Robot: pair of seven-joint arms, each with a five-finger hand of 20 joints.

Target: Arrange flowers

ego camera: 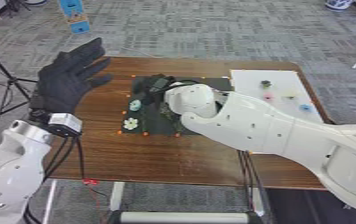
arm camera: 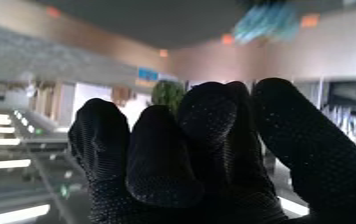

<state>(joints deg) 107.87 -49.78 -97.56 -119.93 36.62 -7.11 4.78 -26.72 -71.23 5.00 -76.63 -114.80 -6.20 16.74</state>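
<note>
In the head view, my left hand [ego camera: 68,77] is raised over the table's left side, fingers straight and apart. My right hand [ego camera: 159,86] is low over the black mat [ego camera: 157,127], partly hidden by its own wrist. A teal flower [ego camera: 135,105] and a white flower [ego camera: 131,123] lie on the mat's left part. In the right wrist view, my right hand [arm camera: 214,125] has curled fingers, with a fuzzy green flower [arm camera: 167,93] poking out beyond them; its stem is hidden. A light-blue flower [arm camera: 268,24] shows past the fingertips.
On the white board [ego camera: 285,109] at the table's right lie a dark green flower [ego camera: 266,83], a pink one [ego camera: 269,96], a pale yellow one [ego camera: 289,95] and a blue one [ego camera: 306,107]. Small orange marks line the mat. The right forearm crosses the wooden table [ego camera: 157,162].
</note>
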